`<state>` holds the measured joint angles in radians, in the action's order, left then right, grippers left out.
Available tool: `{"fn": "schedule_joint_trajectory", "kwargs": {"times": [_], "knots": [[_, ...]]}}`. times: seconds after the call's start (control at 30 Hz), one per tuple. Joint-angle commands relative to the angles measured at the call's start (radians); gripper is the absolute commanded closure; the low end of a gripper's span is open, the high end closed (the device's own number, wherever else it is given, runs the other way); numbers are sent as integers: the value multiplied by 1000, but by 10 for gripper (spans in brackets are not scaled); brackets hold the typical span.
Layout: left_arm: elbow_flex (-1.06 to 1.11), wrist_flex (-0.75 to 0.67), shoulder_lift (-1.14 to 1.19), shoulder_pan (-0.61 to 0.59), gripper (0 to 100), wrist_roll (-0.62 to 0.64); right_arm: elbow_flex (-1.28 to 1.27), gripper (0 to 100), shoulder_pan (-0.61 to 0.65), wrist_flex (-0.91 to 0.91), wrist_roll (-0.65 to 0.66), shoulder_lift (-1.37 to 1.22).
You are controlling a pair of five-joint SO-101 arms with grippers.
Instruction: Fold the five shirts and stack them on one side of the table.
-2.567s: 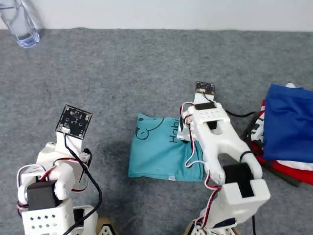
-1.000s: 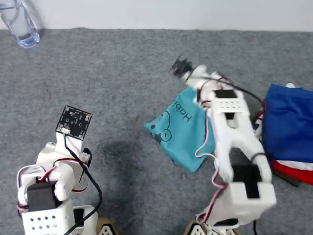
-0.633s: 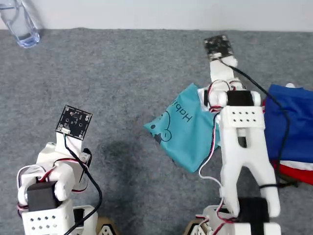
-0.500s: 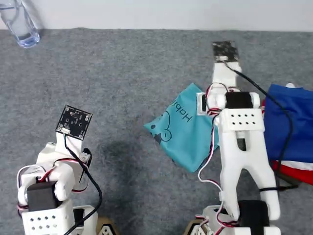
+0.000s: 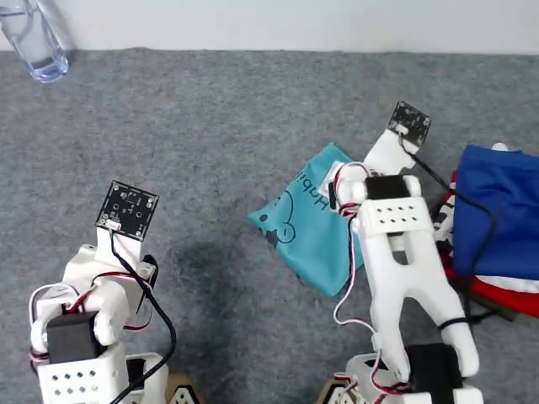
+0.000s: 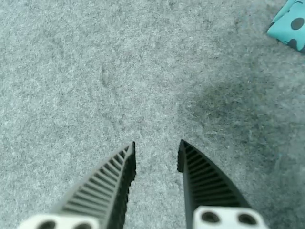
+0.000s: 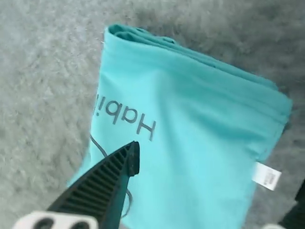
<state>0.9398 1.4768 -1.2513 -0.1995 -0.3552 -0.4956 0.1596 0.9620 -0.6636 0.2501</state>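
1. Shirts, high view: the folded teal shirt [image 5: 307,231] lies flat on the grey felt bench [image 5: 210,118]. It is turned cornerwise, one corner toward the far wall, just beside the blue-topped stack [image 5: 497,219].
2. Left wrist view: the left gripper [image 6: 156,145] is slightly parted and empty over bare felt.
3. Right wrist view: the right gripper [image 7: 209,176] is spread wide, holding nothing. Its ribbed finger [image 7: 114,181] hangs above the smooth teal cloth.

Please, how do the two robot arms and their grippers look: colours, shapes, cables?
The left arm and the right arm are white plastic with black motor blocks at the joints. Thin red, black and white cables loop along them. Each wrist carries a small black circuit board. The fingers are dark, tapered and ribbed.
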Motion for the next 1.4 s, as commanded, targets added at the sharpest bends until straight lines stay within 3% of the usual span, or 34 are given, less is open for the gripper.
{"fn": "schedule_joint_trajectory", "kwargs": {"times": [0.0,0.2,0.6,0.67,0.87,0.9,1.17,1.37], "knots": [[-5,0,-6,3,863,2,-3,524,2,-53,-63,-27],[-5,0,-6,3,863,2,61,524,13,-64,-147,-225],[-4,3,-6,3,863,2,206,545,12,-61,-152,-533],[-4,3,-6,3,863,2,207,625,12,-67,-152,-558],[-4,5,-6,3,863,2,235,991,10,-58,-143,-595],[-4,5,-6,3,863,2,235,991,10,-53,-137,-595],[-4,5,-6,0,863,2,232,991,-39,70,130,-426],[-4,5,-6,2,863,2,235,991,-127,133,433,-196]]}}
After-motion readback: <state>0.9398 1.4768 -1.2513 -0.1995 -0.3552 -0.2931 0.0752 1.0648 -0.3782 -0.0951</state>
